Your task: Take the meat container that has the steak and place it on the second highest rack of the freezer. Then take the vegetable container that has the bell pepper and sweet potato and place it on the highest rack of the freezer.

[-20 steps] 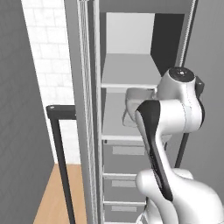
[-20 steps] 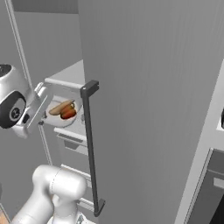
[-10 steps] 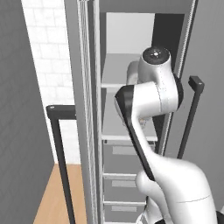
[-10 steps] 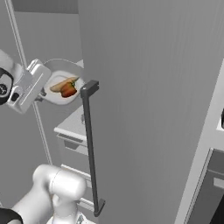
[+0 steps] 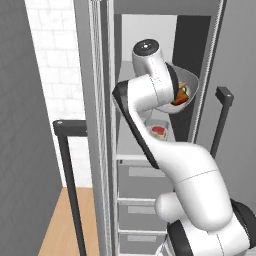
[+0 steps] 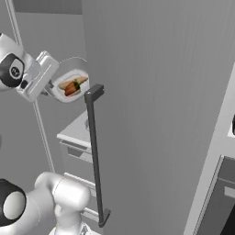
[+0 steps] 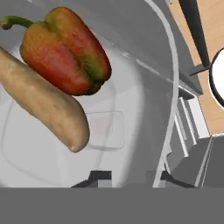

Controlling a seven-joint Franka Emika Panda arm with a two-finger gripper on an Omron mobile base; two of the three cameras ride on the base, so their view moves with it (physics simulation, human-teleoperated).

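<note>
From the left base view, the arm is lifting the vegetable container higher than half a second ago, now at the freezer top rack, while the meat container with the steak is sitting on the rack below. From the right base view, the gripper is pinching the bowl's rim beside the door handle. In the hand view, the bell pepper and sweet potato are lying touching inside. Only setting down seems left.

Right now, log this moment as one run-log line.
phase: carry | held: vegetable container with bell pepper, sweet potato | meat container shelved in freezer
</note>
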